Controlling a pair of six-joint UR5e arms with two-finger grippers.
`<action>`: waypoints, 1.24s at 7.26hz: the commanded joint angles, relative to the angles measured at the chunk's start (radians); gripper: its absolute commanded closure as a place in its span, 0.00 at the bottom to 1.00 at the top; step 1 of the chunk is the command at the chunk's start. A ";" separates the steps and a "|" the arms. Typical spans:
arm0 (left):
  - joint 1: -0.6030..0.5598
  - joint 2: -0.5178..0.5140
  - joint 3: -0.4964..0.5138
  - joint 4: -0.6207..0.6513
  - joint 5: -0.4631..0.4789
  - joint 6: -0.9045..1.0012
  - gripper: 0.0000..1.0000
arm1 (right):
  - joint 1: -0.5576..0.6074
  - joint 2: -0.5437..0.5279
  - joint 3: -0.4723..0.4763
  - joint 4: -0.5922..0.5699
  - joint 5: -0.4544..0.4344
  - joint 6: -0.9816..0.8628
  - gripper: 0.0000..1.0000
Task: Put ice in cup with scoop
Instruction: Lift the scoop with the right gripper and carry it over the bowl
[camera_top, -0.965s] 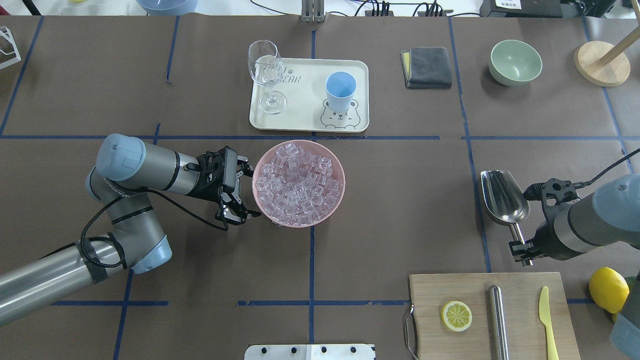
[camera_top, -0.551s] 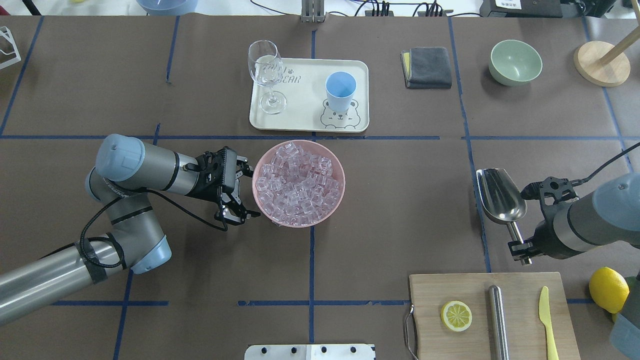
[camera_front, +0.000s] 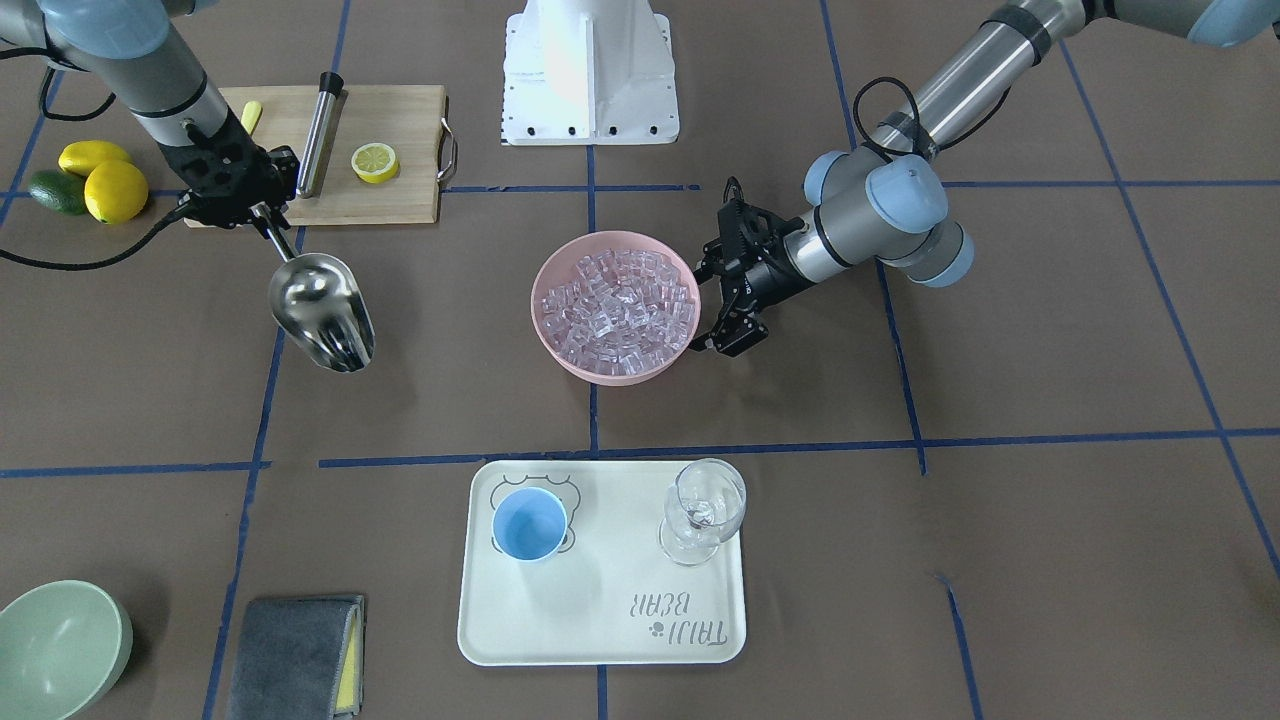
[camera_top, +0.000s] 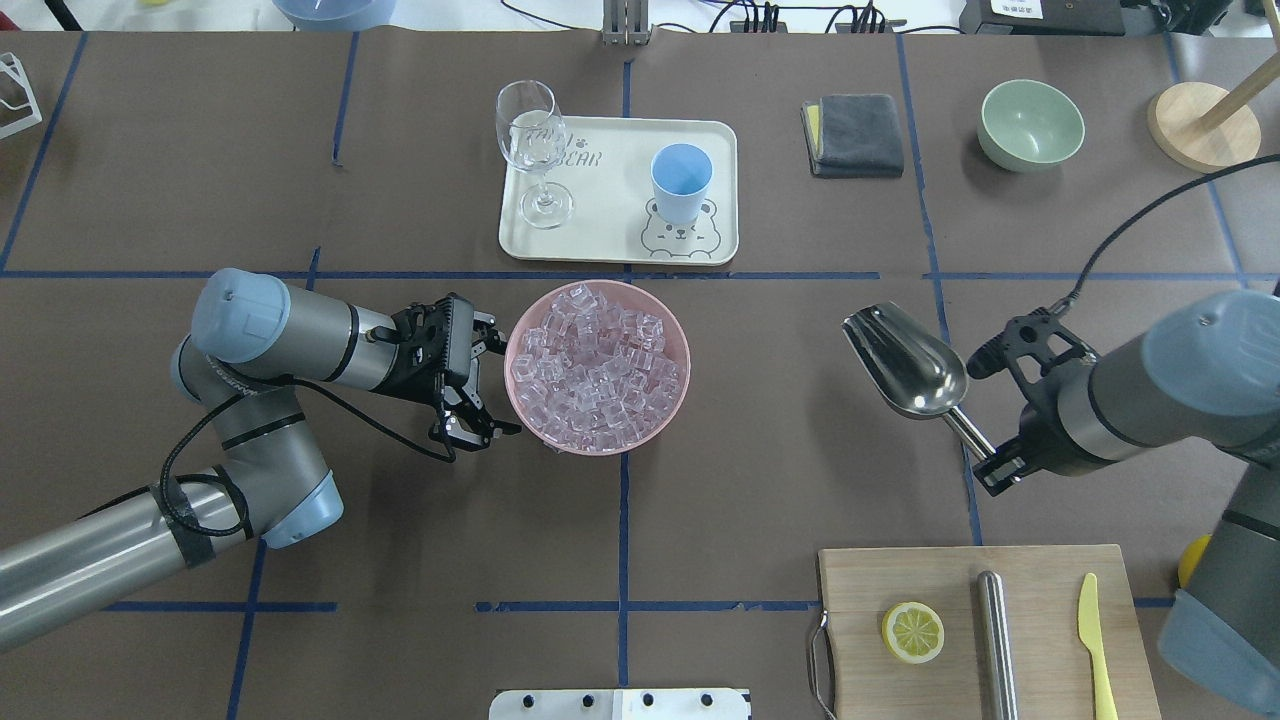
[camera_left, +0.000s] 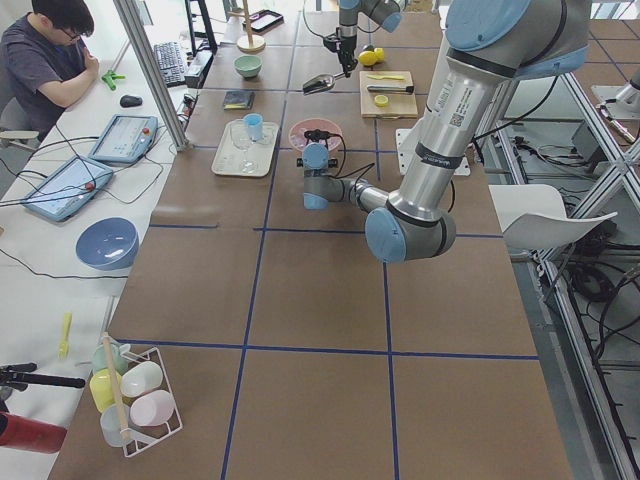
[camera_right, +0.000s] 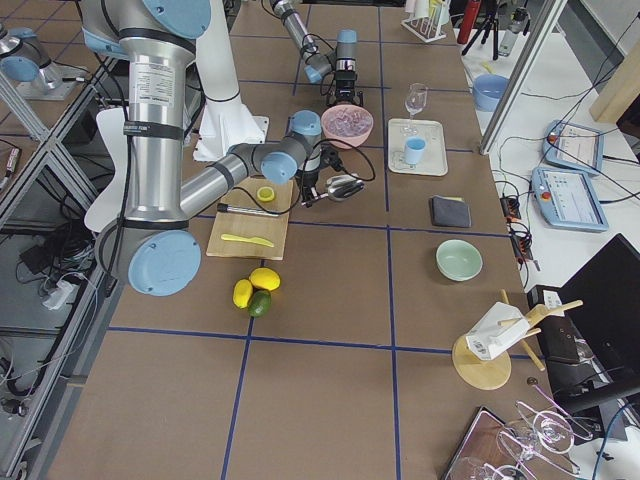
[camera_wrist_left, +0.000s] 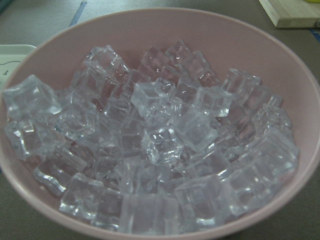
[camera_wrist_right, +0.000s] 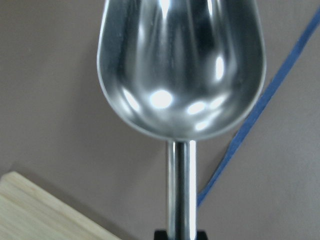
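We see the bench (camera_top: 780, 450) bearing a tray (camera_top: 600, 240) at 12 o'clock and a pink bowl (camera_top: 680, 340) at centre, heaped with ice (camera_top: 598, 365). The blue cup (camera_top: 681, 180) stands empty on the tray. Our left gripper (camera_top: 497, 384) stays released, spread at the bowl's 9 o'clock. Our right gripper (camera_top: 990, 465) is clenched on the handle of the empty scoop (camera_top: 905, 362); the scoop has shifted from 3 o'clock toward the bowl.

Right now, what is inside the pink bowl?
The pink bowl is heaped with clear ice cubes; I see nothing else in it. The ice covers the bowl's bottom, so anything beneath the heap is hidden.
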 joint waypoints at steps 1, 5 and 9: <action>0.000 0.001 0.000 0.000 0.000 0.000 0.00 | -0.012 0.323 0.046 -0.542 -0.002 -0.123 1.00; 0.000 -0.002 0.000 0.000 0.000 0.000 0.00 | -0.043 0.680 0.013 -0.940 -0.004 -0.117 1.00; -0.002 0.000 0.000 0.000 0.000 0.000 0.00 | -0.107 0.754 -0.081 -0.997 -0.067 -0.313 1.00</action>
